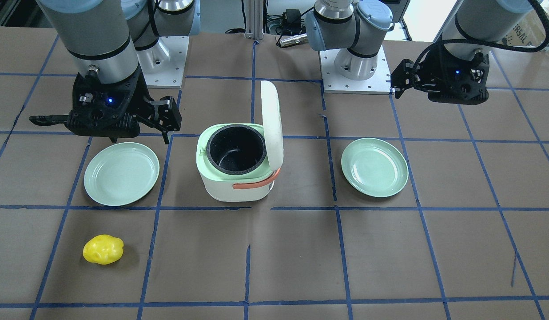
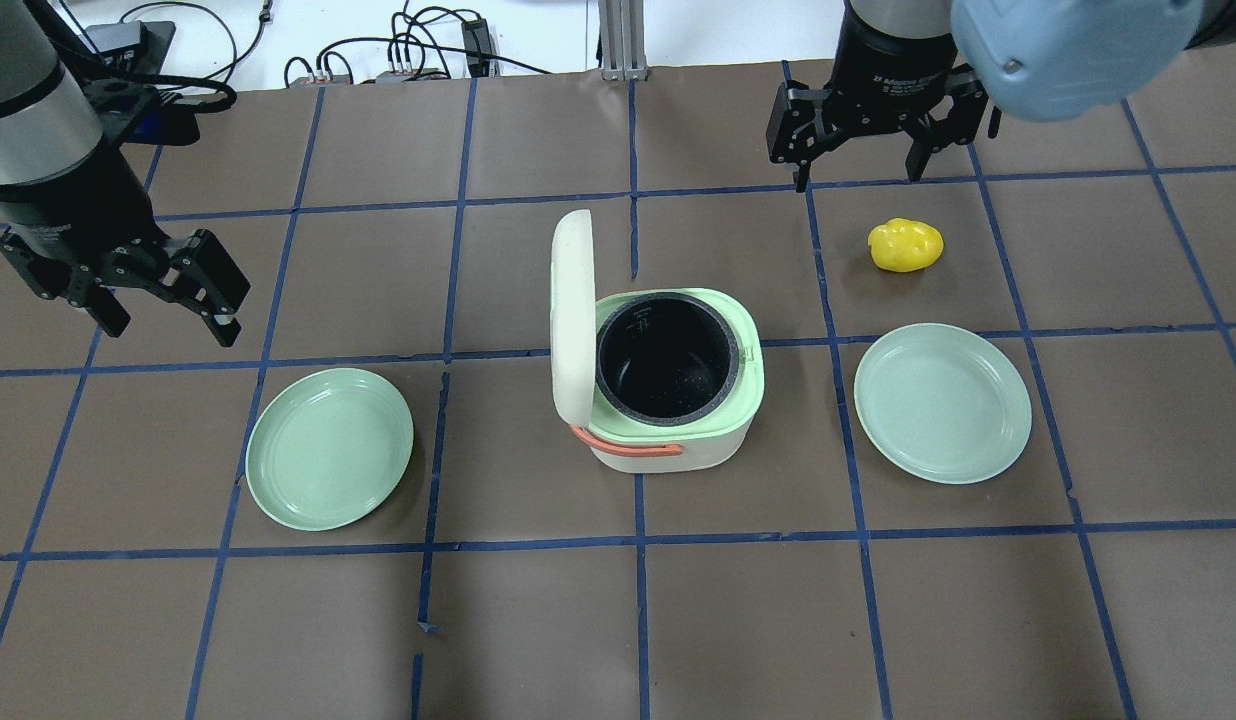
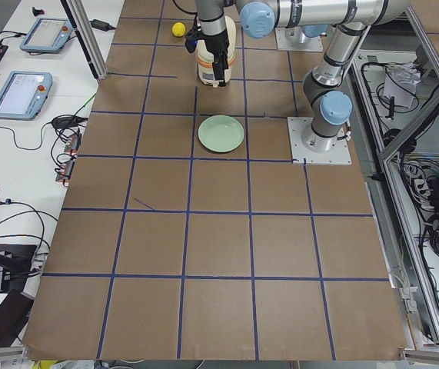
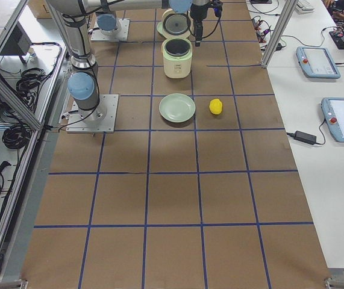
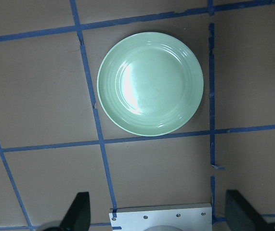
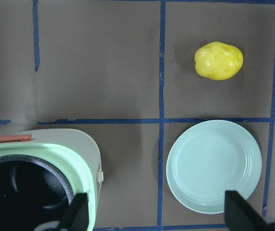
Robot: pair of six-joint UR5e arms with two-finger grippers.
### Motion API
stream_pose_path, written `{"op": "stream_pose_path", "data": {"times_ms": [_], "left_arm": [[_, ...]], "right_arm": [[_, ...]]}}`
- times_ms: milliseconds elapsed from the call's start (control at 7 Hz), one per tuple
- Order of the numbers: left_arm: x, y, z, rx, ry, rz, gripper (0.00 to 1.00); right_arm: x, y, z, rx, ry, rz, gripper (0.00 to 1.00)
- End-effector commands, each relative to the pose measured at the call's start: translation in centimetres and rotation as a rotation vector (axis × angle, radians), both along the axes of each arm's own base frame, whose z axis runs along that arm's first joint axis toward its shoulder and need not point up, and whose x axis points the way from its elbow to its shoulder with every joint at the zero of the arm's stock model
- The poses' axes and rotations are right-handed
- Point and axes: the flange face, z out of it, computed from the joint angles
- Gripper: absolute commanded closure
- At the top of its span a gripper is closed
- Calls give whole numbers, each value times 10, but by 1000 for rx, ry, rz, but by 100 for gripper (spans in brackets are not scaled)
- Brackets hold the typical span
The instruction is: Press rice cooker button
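Observation:
The white rice cooker [image 2: 668, 440] stands mid-table with its lid [image 2: 573, 320] upright and open, showing the black inner pot [image 2: 666, 356], mint-green rim and coral handle. It also shows in the front view [image 1: 236, 186] and in the right wrist view [image 6: 86, 149]. I cannot make out a button. My left gripper [image 2: 168, 290] is open and empty, hanging above the table well to the cooker's left. My right gripper [image 2: 858, 178] is open and empty, beyond the cooker to its far right. Both are apart from the cooker.
A green plate [image 2: 329, 448] lies left of the cooker, below the left gripper [image 5: 159, 211]. Another green plate [image 2: 942, 402] lies to the cooker's right. A yellow lumpy object [image 2: 906, 245] lies beyond it, near the right gripper [image 6: 156, 216]. Blue tape lines grid the brown table.

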Motion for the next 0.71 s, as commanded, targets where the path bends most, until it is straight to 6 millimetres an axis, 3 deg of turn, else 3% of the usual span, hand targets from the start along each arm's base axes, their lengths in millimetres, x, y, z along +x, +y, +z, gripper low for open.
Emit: {"op": "stream_pose_path", "data": {"times_ms": [0, 571], "left_arm": [[0, 0, 0, 0, 0, 0, 0], [0, 0, 0, 0, 0, 0, 0]], "right_arm": [[0, 0, -1, 1, 1, 0, 0], [-2, 2, -1, 5, 2, -3, 0]]}}
